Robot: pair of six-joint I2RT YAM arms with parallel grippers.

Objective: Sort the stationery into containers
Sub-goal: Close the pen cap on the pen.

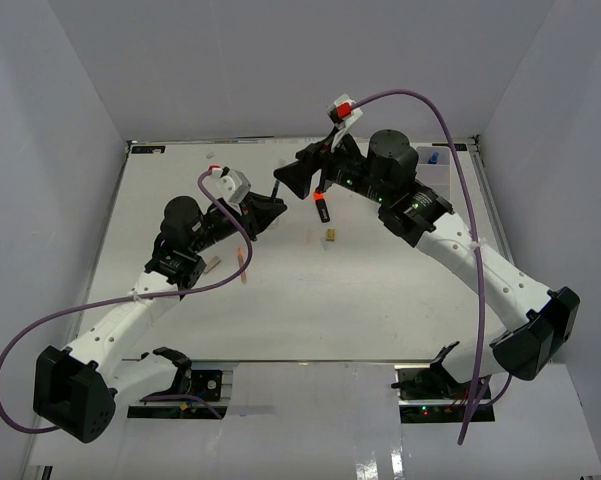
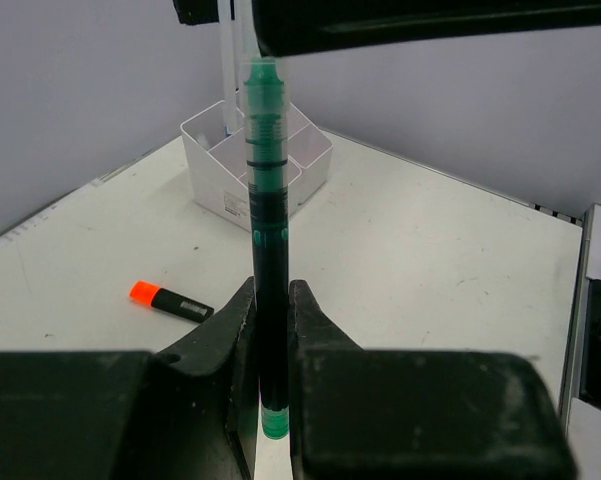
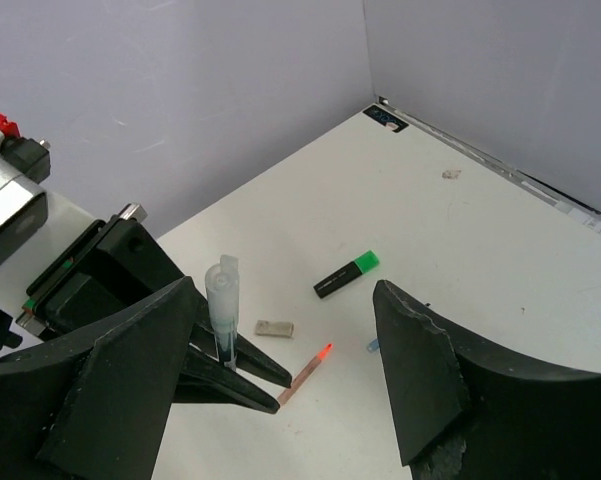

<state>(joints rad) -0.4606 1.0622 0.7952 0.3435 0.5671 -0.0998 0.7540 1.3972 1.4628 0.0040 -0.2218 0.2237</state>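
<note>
Green-inked pen (image 2: 268, 250) is pinched between the closed fingers (image 2: 315, 325) of the left gripper (image 2: 272, 290) above the table (image 1: 380, 300), nearer its far edge, its long axis standing upright across those fingers, while the right gripper (image 3: 282, 288) is held just beyond its capped end with fingers (image 3: 420, 370) spread wide

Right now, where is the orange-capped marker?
Top view: the orange-capped marker lies mid-table, just beyond the tan block. In the left wrist view it lies flat, left of the held green pen, nearer than the white organiser box.
</note>
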